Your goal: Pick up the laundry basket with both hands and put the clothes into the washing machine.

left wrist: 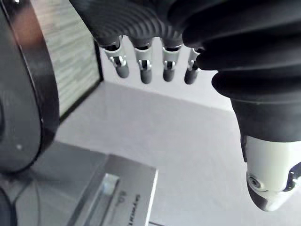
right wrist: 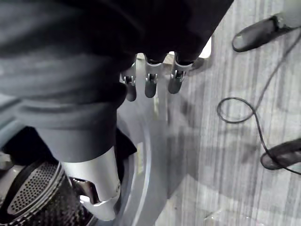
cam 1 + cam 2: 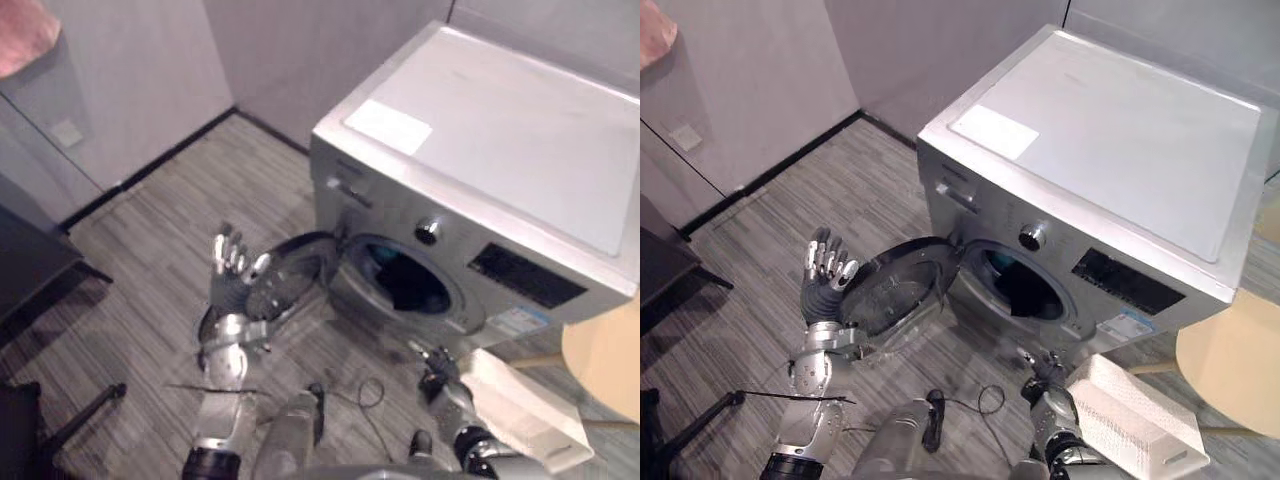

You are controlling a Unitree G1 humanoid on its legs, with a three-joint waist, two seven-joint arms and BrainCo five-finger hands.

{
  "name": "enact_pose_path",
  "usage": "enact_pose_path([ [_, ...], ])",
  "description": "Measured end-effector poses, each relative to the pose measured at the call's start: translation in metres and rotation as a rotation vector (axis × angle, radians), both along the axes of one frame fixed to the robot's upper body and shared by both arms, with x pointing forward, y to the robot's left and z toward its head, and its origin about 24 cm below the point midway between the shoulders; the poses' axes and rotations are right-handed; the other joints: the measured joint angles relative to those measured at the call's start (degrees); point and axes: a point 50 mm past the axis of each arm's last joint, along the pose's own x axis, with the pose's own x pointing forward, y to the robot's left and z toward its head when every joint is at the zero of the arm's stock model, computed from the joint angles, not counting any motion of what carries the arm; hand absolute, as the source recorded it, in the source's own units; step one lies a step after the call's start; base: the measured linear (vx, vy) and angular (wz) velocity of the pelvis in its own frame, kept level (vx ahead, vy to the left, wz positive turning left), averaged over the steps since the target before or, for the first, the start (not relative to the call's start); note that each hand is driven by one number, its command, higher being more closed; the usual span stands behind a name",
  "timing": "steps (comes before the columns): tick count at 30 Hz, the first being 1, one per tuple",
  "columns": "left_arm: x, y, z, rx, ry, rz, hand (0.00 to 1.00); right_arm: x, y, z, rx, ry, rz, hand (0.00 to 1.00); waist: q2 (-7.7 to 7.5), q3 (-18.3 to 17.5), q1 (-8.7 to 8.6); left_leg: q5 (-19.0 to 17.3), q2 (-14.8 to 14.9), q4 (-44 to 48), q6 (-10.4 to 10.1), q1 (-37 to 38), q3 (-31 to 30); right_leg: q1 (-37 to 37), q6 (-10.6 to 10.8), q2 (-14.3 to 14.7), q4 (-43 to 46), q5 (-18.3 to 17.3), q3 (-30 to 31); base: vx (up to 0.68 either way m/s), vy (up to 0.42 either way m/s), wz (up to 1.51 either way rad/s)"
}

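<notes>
**Left eye view:** the left robot hand (image 3: 232, 262) is raised with its fingers straight and spread, holding nothing. It stands just beside the open door (image 3: 290, 282) of the washing machine (image 3: 500, 130), at 9 o'clock from the porthole. Dark clothes (image 3: 410, 285) lie inside the opening. The right robot hand (image 3: 438, 372) is low, at 5 o'clock in the view, just beside the white laundry basket (image 3: 520, 410). The basket sits on the floor (image 3: 150, 250) at 4 o'clock from the porthole. I cannot tell what it contains.

**Right eye view:** same layout. The basket is near the machine's front.

**Left wrist view:** the fingers (image 1: 146, 70) are straight, with nothing between them and the thumb. The door rim is close by.

**Right wrist view:** the fingers (image 2: 150, 84) are relaxed, apart from the thumb and empty. The perforated drum (image 2: 33, 197) with dark cloth is near.

**Judgement:** loading looks done or nearly done. The next move is to confirm that the basket is empty. If it is not, both hands need to grip opposite rims and tip it toward the opening.
</notes>
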Motion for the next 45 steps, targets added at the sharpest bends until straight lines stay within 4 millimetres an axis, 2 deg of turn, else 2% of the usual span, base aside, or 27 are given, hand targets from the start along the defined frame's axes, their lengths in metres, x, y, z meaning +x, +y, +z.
enact_pose_path([
  [1,-0.002,0.001,-0.001,0.018,0.008,0.005,0.00,-0.006,0.005,-0.004,0.004,0.017,0.020,0.00,-0.19,-0.1,-0.18,0.1,0.0,-1.0,0.1,0.9,0.1,0.4,-0.6,0.8,0.2,0.4,1.7,-0.01,0.192,-0.26],
  [2,-0.003,0.002,-0.003,0.021,0.013,0.010,0.00,-0.010,0.007,-0.006,0.008,0.025,0.024,0.00,-0.34,-0.2,-0.15,0.3,-0.1,-2.1,0.4,1.7,0.3,0.6,-0.1,1.5,0.6,0.1,3.3,0.02,0.133,-0.01],
  [4,-0.010,0.006,-0.009,0.030,0.046,0.038,0.00,-0.026,0.009,-0.013,0.022,0.053,0.012,0.00,-1.46,-1.0,-0.48,3.1,-0.8,-8.8,1.0,6.7,0.7,1.2,2.0,6.0,6.8,-5.0,9.6,0.05,0.070,0.03],
  [6,-0.017,0.010,-0.015,0.031,0.070,0.059,0.00,-0.039,0.006,-0.017,0.021,0.067,-0.009,0.00,-2.85,-2.1,-1.32,5.2,-1.9,-13.5,1.1,9.4,0.6,1.2,2.0,8.7,11.3,-8.5,10.6,0.07,-0.011,0.13],
  [8,-0.022,0.016,-0.020,0.026,0.096,0.088,0.00,-0.050,0.000,-0.020,0.010,0.086,-0.026,0.00,-3.86,-3.1,-2.35,6.4,-3.0,-16.0,0.7,10.7,0.0,1.1,1.5,9.2,12.2,-10.0,10.1,0.10,-0.051,0.19],
  [10,-0.024,0.020,-0.022,0.025,0.109,0.119,0.00,-0.058,-0.006,-0.023,-0.002,0.104,-0.039,0.00,-3.88,-3.2,-3.34,7.9,-3.5,-17.8,0.0,11.6,-1.1,1.4,1.6,9.3,12.4,-10.1,11.0,0.12,-0.084,0.19],
  [13,-0.027,0.019,-0.021,0.011,0.104,0.131,0.00,-0.063,-0.011,-0.024,0.000,0.115,-0.076,0.00,-4.00,-3.3,-3.50,12.1,-3.5,-22.9,0.2,15.0,-1.4,2.5,1.2,9.8,10.9,-10.3,13.0,0.09,-0.091,0.10],
  [17,-0.031,0.015,-0.012,0.012,0.062,0.116,0.00,-0.046,-0.010,-0.018,-0.007,0.074,-0.055,0.00,-3.87,-3.5,-3.22,16.1,-3.1,-27.2,-1.8,16.1,-2.1,5.6,1.1,10.2,4.2,-10.3,15.0,-0.03,-0.152,0.05],
  [18,-0.033,0.013,-0.015,0.004,0.071,0.103,0.00,-0.039,-0.012,-0.015,-0.025,0.060,-0.027,0.00,-2.80,-3.7,-3.17,18.0,-2.3,-29.8,-2.6,16.8,-2.7,5.3,0.9,11.2,4.5,-10.1,14.6,-0.10,-0.118,0.05],
  [20,-0.035,0.007,-0.018,0.003,0.083,0.066,0.00,-0.035,-0.013,-0.014,-0.033,0.049,-0.015,0.00,-2.07,-4.0,-3.09,19.4,-1.2,-32.0,-3.3,18.0,-3.6,5.2,0.7,12.3,5.6,-10.2,14.0,-0.13,-0.153,0.19],
  [22,-0.035,0.000,-0.019,0.005,0.084,0.013,0.00,-0.035,-0.016,-0.013,-0.046,0.043,0.006,0.00,-1.04,-3.6,-3.11,20.0,-0.5,-31.8,-4.1,18.1,-5.1,4.3,-1.1,13.5,8.8,-11.6,12.2,-0.16,-0.157,0.32],
  [25,-0.035,-0.002,-0.019,0.011,0.082,-0.011,0.00,-0.035,-0.019,-0.013,-0.072,0.052,0.035,0.00,0.01,-3.5,-3.07,19.2,-0.2,-32.3,-5.1,18.3,-5.8,3.2,-1.0,13.9,12.5,-13.3,11.4,-0.16,-0.093,0.21],
  [26,-0.035,-0.001,-0.019,0.013,0.085,-0.014,0.00,-0.036,-0.019,-0.013,-0.079,0.054,0.043,0.00,0.18,-3.5,-3.03,18.0,-0.2,-32.9,-6.6,18.5,-5.7,3.1,-0.9,13.8,12.7,-13.4,11.3,-0.14,-0.060,0.15],
  [27,-0.034,0.000,-0.019,0.024,0.087,-0.022,0.00,-0.035,-0.017,-0.013,-0.080,0.057,0.054,0.00,-1.13,-3.0,-2.98,15.9,-0.5,-31.8,-8.1,18.5,-4.6,2.7,-1.2,12.2,12.3,-13.1,10.9,-0.08,-0.053,0.19],
  [28,-0.032,-0.003,-0.020,0.025,0.090,-0.041,0.00,-0.035,-0.015,-0.014,-0.080,0.063,0.066,0.00,-1.38,-3.0,-3.09,15.1,-1.0,-24.4,-6.2,16.6,-4.3,2.6,-1.4,10.9,12.4,-13.0,10.4,-0.04,-0.042,0.24],
  [29,-0.032,-0.005,-0.019,0.024,0.089,-0.047,0.00,-0.035,-0.017,-0.014,-0.086,0.065,0.069,0.00,-1.06,-3.1,-3.11,14.4,-1.0,-20.8,-5.2,16.0,-4.3,2.8,-1.4,10.6,12.5,-13.0,10.0,0.06,-0.008,0.24],
  [30,-0.031,-0.008,-0.018,0.020,0.083,-0.060,0.00,-0.036,-0.020,-0.015,-0.094,0.073,0.070,0.00,-0.03,-3.7,-3.30,11.4,0.1,-18.2,-3.7,16.0,-3.8,2.6,-1.1,10.6,13.2,-13.1,9.7,0.06,0.017,0.15],
  [31,-0.030,-0.010,-0.018,0.015,0.080,-0.064,0.00,-0.036,-0.021,-0.014,-0.099,0.073,0.073,0.00,0.75,-4.2,-3.25,10.1,0.6,-19.3,-4.0,16.2,-3.5,2.2,-0.8,11.1,13.7,-13.4,9.7,0.04,0.055,0.10],
  [32,-0.028,-0.011,-0.016,0.019,0.074,-0.072,0.00,-0.035,-0.019,-0.014,-0.100,0.069,0.085,0.00,0.66,-4.7,-3.20,10.8,-0.1,-21.1,-4.0,16.3,-3.6,1.7,-0.2,10.7,14.2,-13.5,10.1,-0.02,0.065,0.12],
  [34,-0.026,-0.012,-0.014,0.027,0.062,-0.086,0.00,-0.035,-0.007,-0.016,-0.078,0.072,0.110,0.00,-0.72,-4.9,-3.26,12.6,-0.9,-24.2,-3.9,17.2,-4.7,1.8,0.3,10.4,12.9,-12.9,9.5,0.03,0.054,0.25],
  [35,-0.025,-0.013,-0.013,0.033,0.061,-0.095,0.00,-0.036,-0.001,-0.017,-0.068,0.077,0.124,0.00,-1.53,-5.0,-3.34,15.4,-1.4,-27.9,-3.7,18.6,-5.6,2.3,0.3,10.1,11.6,-12.3,8.7,0.10,0.018,0.38],
  [36,-0.024,-0.017,-0.013,0.032,0.058,-0.110,0.00,-0.036,0.000,-0.017,-0.066,0.077,0.125,0.00,-1.62,-5.0,-3.36,18.0,-1.6,-32.1,-3.7,20.6,-6.0,3.1,0.3,9.9,10.6,-11.9,8.2,0.08,0.013,0.38],
  [38,-0.024,-0.020,-0.012,0.039,0.054,-0.134,0.00,-0.035,-0.001,-0.016,-0.067,0.076,0.123,0.00,-1.39,-5.0,-3.28,20.4,-1.9,-36.3,-3.7,22.9,-6.9,4.5,0.4,9.8,9.7,-11.7,7.5,0.03,0.002,0.35],
  [43,-0.024,-0.019,-0.005,0.056,0.028,-0.132,0.00,-0.036,0.001,-0.017,-0.065,0.078,0.123,0.00,-0.76,-5.3,-3.05,20.3,-1.9,-36.7,-3.8,22.2,-8.1,5.0,0.6,9.6,8.0,-10.6,6.6,-0.05,0.001,0.13],
  [45,-0.024,-0.012,-0.003,0.113,0.026,-0.093,0.00,-0.038,0.002,-0.018,-0.061,0.086,0.123,0.00,-0.35,-4.9,-2.95,20.4,-1.4,-36.7,-3.7,21.2,-8.0,5.1,1.1,9.9,5.2,-8.9,6.5,-0.07,0.009,-0.05],
])
